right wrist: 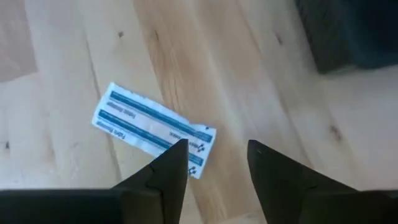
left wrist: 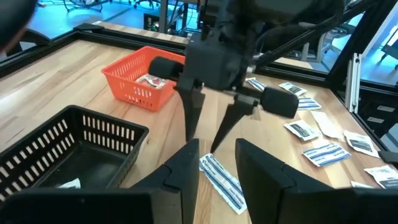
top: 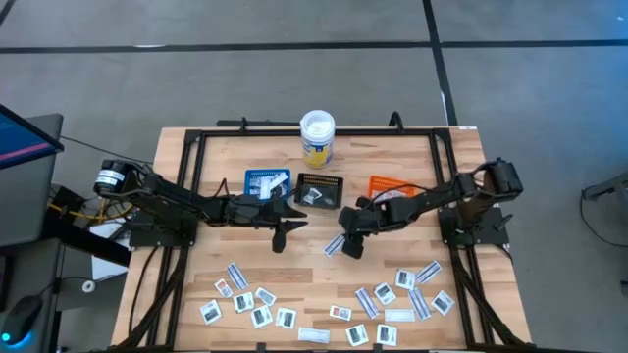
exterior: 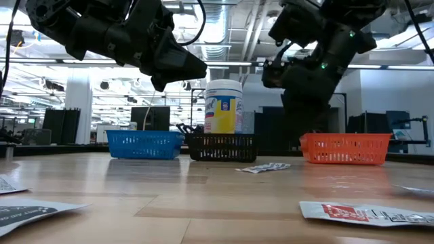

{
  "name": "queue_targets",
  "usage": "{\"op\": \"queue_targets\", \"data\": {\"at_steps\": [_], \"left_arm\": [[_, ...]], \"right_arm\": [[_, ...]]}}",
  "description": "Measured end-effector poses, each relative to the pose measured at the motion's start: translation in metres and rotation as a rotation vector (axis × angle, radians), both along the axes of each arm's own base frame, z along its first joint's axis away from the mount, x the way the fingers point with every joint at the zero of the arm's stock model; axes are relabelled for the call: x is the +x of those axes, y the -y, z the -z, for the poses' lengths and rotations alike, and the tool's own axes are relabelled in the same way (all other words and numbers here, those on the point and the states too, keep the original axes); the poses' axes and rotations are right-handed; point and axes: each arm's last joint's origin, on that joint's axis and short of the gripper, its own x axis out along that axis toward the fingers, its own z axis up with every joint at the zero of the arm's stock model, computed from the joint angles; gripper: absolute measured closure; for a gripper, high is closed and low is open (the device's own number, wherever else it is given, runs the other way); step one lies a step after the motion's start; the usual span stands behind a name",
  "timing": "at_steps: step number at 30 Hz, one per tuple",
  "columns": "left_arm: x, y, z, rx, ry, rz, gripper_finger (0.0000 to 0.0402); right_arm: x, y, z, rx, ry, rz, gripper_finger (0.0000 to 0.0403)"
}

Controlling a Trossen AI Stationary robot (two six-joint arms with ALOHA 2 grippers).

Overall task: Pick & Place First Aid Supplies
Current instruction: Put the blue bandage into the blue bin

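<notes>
Right pincer [right wrist: 216,163] released above blue-striped strip packet [right wrist: 152,129] lying flat on bench [top: 294,275], poised for pickup; left pincer [top: 280,233] parted, empty.

worktop [top: 324,284]: light wood, plank pattern
strip packet [right wrist: 152,129]: white with blue bands
square packets [top: 260,316]: white with dark marks
packet in front [exterior: 366,213]: white, red mark
trays: blue [exterior: 144,144], black [exterior: 222,147], orange [exterior: 344,148], all mesh
tub [exterior: 223,107]: white lid, yellow label
claws: dark
</notes>
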Motion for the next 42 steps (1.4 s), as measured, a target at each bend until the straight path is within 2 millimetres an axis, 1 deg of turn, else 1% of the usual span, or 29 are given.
{"op": "queue_targets", "data": {"at_steps": [4, 9, 15, 20, 21, 24, 30, 35, 42], "left_arm": [[0.000, 0.000, 0.000, 0.000, 0.002, 0.000, 0.0297], [0.000, 0.000, 0.000, 0.000, 0.004, 0.000, 0.0297], [0.000, 0.000, 0.000, 0.000, 0.004, 0.000, 0.0297], [0.000, 0.000, -0.001, 0.000, 0.005, 0.000, 0.0297], [0.000, 0.000, -0.001, 0.000, 0.005, 0.000, 0.0297], [0.000, 0.000, -0.001, 0.000, 0.009, 0.000, 0.0297], [0.000, 0.000, -0.003, -0.002, 0.024, 0.000, 0.0297], [0.000, 0.000, -0.003, -0.003, 0.025, 0.000, 0.0297], [0.000, 0.000, -0.003, -0.003, 0.025, 0.000, 0.0297]], "right_arm": [[0.002, 0.001, 0.019, -0.021, -0.063, 0.022, 0.0246], [0.004, 0.001, 0.028, -0.033, -0.086, 0.021, 0.0256], [0.006, 0.001, 0.024, -0.041, -0.056, -0.009, 0.0278], [0.003, 0.001, 0.018, -0.033, -0.062, -0.018, 0.0295], [0.001, 0.001, 0.015, -0.033, -0.072, -0.019, 0.0295], [0.003, 0.002, 0.008, -0.035, -0.070, -0.013, 0.0295], [0.003, 0.003, 0.008, -0.001, -0.055, 0.051, 0.0294], [0.002, 0.003, 0.010, 0.047, -0.065, 0.146, 0.0294], [0.002, 0.003, 0.010, 0.050, -0.062, 0.158, 0.0294]]}}
